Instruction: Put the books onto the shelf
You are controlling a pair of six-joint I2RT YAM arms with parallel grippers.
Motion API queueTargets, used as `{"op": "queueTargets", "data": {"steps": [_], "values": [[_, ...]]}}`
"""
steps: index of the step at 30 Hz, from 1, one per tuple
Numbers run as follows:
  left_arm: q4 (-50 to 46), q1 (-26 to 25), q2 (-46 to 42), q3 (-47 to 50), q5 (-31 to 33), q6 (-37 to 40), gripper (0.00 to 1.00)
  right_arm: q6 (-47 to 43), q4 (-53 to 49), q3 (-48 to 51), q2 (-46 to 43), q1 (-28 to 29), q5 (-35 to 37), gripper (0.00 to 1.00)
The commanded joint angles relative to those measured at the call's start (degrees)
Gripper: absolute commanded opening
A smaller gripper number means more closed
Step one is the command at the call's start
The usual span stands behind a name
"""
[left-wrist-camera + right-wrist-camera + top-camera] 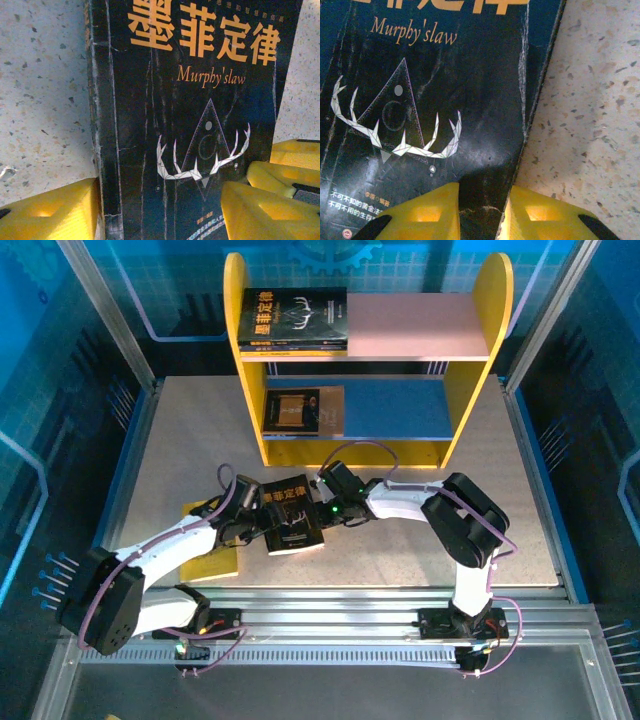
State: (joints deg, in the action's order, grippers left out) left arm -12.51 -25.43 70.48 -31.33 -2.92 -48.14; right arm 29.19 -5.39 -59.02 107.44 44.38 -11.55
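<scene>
Book at work: we see the black antler book [293,515] face up on or just over the tabletop [450,510], near the middle of its near edge. Its title end points toward the shelf [480,340]. We cannot tell whether it rests flat.
Right gripper: the right gripper [482,192] is at the book's right edge. Its yellow fingers [425,215] sit close together, with that edge pinched in the narrow gap.
Left gripper: the left gripper [160,187] is at the spine side. Its fingers [50,210] stand well apart with the near spine corner between them, and we cannot tell whether they press it.
Upper tier: a stack of black books [293,318] lies flat at the left end of the pink upper board [420,325].
Lower tier: a brown-black book [303,410] lies flat at the left end of the blue lower board [400,405].
Left side: a yellow book [218,560] lies under the left arm, toward the tabletop's near left corner.
</scene>
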Motion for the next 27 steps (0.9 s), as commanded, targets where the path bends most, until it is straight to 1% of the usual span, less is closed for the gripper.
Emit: {"op": "queueTargets", "data": {"steps": [1, 5, 9, 18, 27], "values": [[19.6, -1.8, 0.3, -1.8, -14.8, -1.2, 0.63, -0.5, -0.9, 3.2, 5.6, 1.2, -1.7, 0.27], [18.0, -1.8, 0.3, -2.9, -14.5, -0.6, 0.62, -0.1, 0.4, 3.6, 5.6, 0.7, -3.0, 0.27], [12.4, -1.8, 1.4, -5.0, -12.5, 0.8, 0.59, 1.4, 5.2, 4.4, 5.6, -0.2, -8.5, 0.27], [11.9, -1.8, 1.1, -4.5, -11.6, 1.0, 0.59, 5.6, 15.0, 6.0, 5.9, -1.1, -20.6, 0.27], [10.9, -1.8, 1.1, -4.9, -11.4, 1.6, 0.59, 12.0, 24.8, 7.9, 7.0, -1.8, -27.2, 0.26]]}}
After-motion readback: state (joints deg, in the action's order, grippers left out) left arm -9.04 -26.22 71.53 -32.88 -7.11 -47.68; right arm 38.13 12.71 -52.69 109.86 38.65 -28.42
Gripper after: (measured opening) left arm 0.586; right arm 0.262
